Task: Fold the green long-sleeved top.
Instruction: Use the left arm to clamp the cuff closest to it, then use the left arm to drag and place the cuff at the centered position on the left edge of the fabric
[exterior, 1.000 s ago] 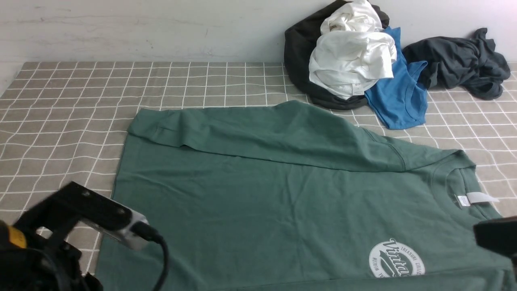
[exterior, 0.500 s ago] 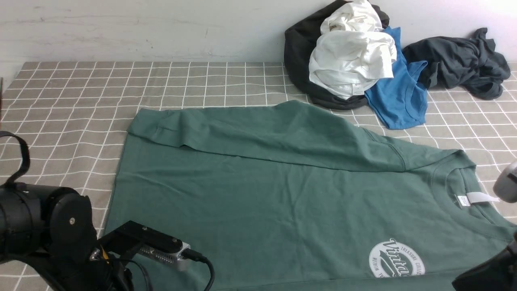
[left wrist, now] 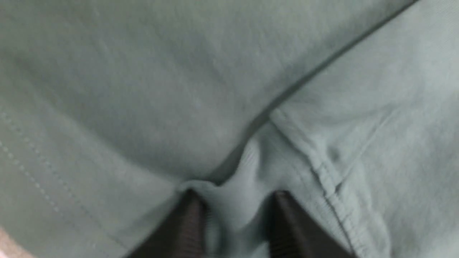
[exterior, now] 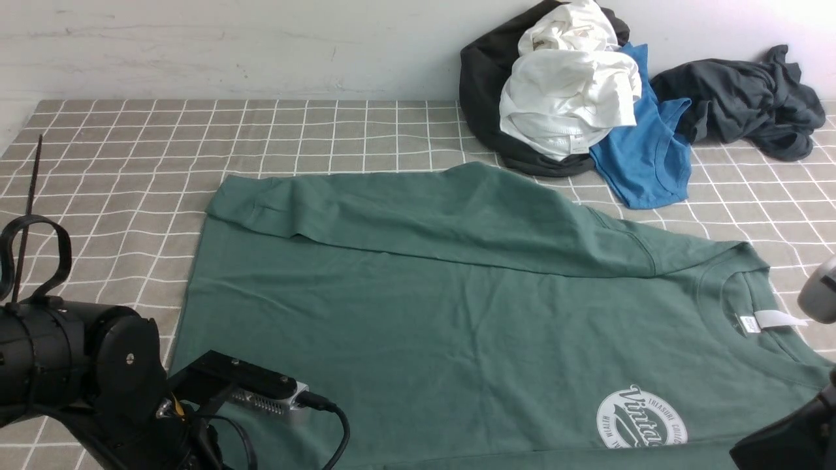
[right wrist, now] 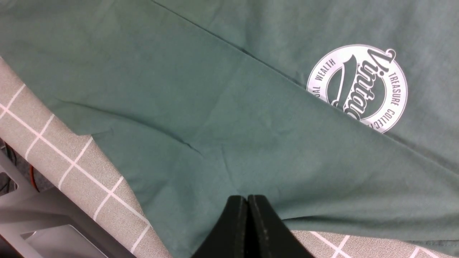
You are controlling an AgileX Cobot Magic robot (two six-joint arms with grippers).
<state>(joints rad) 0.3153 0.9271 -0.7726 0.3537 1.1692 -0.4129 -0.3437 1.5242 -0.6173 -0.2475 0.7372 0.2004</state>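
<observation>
The green long-sleeved top (exterior: 424,313) lies spread flat on the chequered cloth, with its far sleeve folded across the body. Its round white logo (exterior: 640,418) and neck label (exterior: 777,320) are at the right. My left arm (exterior: 78,365) reaches down at the top's near left corner, and its fingers are out of the front view. In the left wrist view my left gripper (left wrist: 235,200) is closing on a bunched fold of the top (left wrist: 143,89) beside a stitched seam. My right gripper (right wrist: 247,199) is shut and empty, hovering over green fabric (right wrist: 215,125) near the logo (right wrist: 358,86).
Loose garments are piled against the back wall at the right: white (exterior: 568,98), bright blue (exterior: 646,156), black (exterior: 483,85) and dark charcoal (exterior: 744,104). The table's near edge and frame (right wrist: 43,215) show in the right wrist view. The chequered cloth (exterior: 130,163) covers the table.
My left arm has dropped low over the top's near left corner and its jaws are closing on the fabric. My right arm has shifted down at the right edge.
</observation>
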